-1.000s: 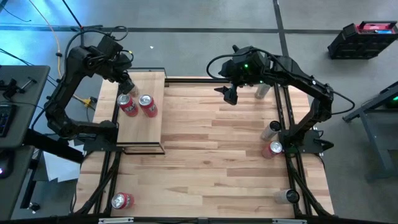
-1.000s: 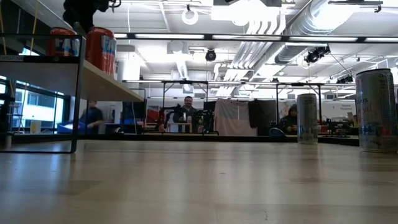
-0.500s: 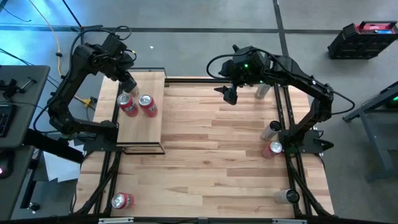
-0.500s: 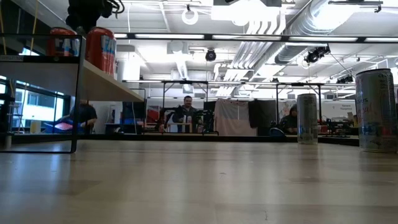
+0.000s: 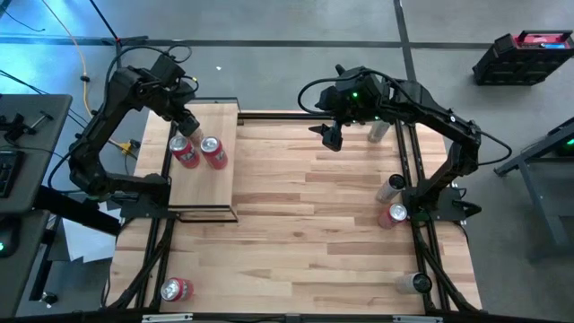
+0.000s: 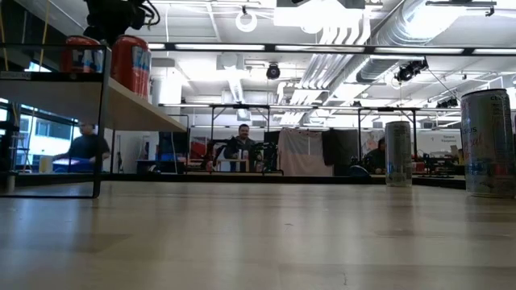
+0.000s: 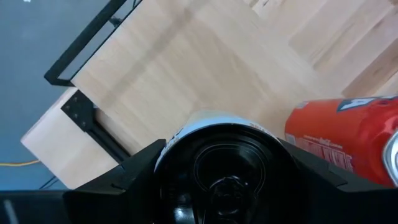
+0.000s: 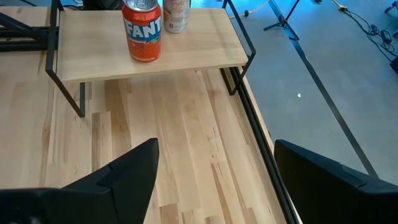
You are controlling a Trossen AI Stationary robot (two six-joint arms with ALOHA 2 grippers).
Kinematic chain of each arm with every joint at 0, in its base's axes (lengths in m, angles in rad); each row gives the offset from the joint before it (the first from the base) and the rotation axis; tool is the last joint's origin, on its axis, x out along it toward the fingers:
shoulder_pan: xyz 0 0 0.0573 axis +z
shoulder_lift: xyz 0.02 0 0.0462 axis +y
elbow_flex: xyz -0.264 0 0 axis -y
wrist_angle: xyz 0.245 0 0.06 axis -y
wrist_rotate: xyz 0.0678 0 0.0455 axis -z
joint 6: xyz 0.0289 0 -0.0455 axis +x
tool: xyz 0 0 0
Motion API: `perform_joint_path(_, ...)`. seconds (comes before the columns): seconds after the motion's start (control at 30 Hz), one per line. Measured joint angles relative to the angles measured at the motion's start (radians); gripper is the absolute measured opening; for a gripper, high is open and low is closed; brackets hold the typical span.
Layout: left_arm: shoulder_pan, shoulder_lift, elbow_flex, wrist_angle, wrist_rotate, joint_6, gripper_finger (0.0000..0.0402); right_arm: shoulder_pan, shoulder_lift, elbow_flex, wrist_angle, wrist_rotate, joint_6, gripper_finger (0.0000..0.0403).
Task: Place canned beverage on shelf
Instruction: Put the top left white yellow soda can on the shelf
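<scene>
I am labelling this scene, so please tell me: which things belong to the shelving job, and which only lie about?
Job: shelf; left gripper; pale can below it; Fanta can beside.
Lying about: loose red can; silver cans along right edge; right gripper, waiting open.

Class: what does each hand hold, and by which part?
Right hand holds nothing. Left hand sits at the top of a can on the shelf; whether it grips cannot be told.

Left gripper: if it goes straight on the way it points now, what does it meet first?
Probably the can directly ahead of the left gripper, standing on the shelf beside the orange can. Its depth is unclear.
</scene>
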Motion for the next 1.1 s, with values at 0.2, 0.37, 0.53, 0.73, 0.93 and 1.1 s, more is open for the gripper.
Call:
perform_joint_path(0.2,-0.001,0.002,0.038,-0.021,-0.007,0.015,0.0248,0.000,0.000,0.000,0.000,0.000,-0.001,0.0305)
perform_joint_path(0.37,0.000,-0.005,0.046,-0.039,-0.018,0.034,0.0248,0.000,0.000,0.000,0.000,0.000,-0.003,0.0305)
perform_joint_path(0.53,0.000,-0.003,0.046,-0.025,-0.015,0.035,0.0248,0.000,0.000,0.000,0.000,0.000,0.000,0.0305)
perform_joint_path(0.73,0.000,-0.003,0.046,-0.024,-0.014,0.035,0.0248,0.000,0.000,0.000,0.000,0.000,0.004,0.0305)
perform_joint_path(0.93,0.000,-0.005,0.047,-0.021,-0.011,0.049,0.0253,0.000,0.000,0.000,0.000,0.000,0.004,0.0305)
perform_joint_path(1.1,0.000,-0.005,0.048,-0.020,-0.030,0.050,0.0273,0.000,0.000,0.000,0.000,0.000,0.004,0.0305)
